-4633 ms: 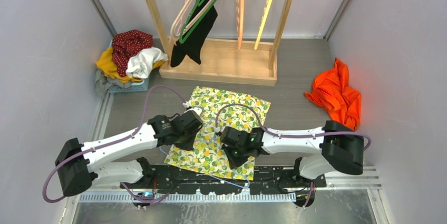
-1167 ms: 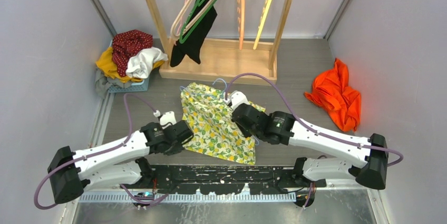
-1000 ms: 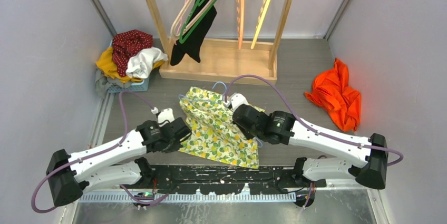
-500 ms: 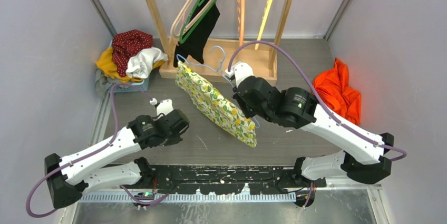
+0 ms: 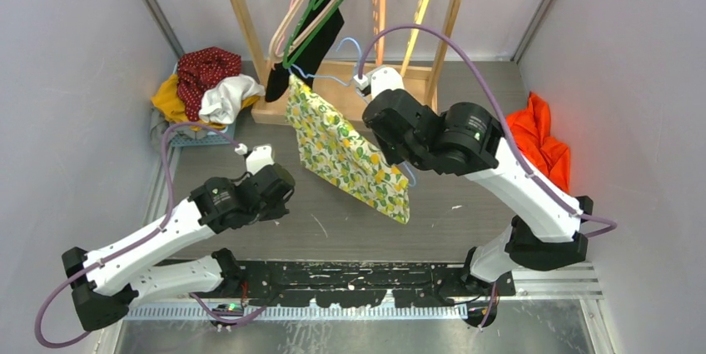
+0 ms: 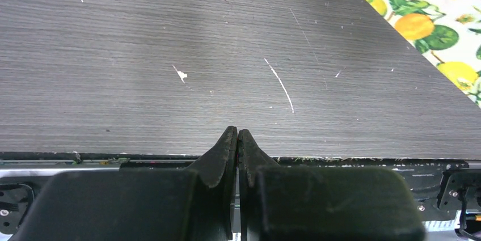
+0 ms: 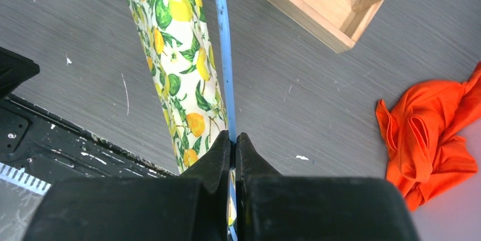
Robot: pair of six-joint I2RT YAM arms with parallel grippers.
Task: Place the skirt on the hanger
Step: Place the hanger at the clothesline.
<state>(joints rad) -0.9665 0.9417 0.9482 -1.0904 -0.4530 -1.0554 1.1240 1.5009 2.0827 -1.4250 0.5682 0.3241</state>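
Note:
The skirt is lemon-print fabric hanging in the air from a thin light-blue hanger, just in front of the wooden rack. In the right wrist view, my right gripper is shut on the hanger, with the skirt draped down its left side. My left gripper is shut with nothing in it, above bare table to the left of the skirt. A corner of the skirt shows at the top right of the left wrist view.
A wooden rack stands at the back with a green hanger, a black garment and other hangers. A basket of clothes sits at back left. An orange garment lies at right.
The right arm has raised the hanger and skirt off the table and carried them back toward the rack. The left gripper has stayed shut and risen a little.

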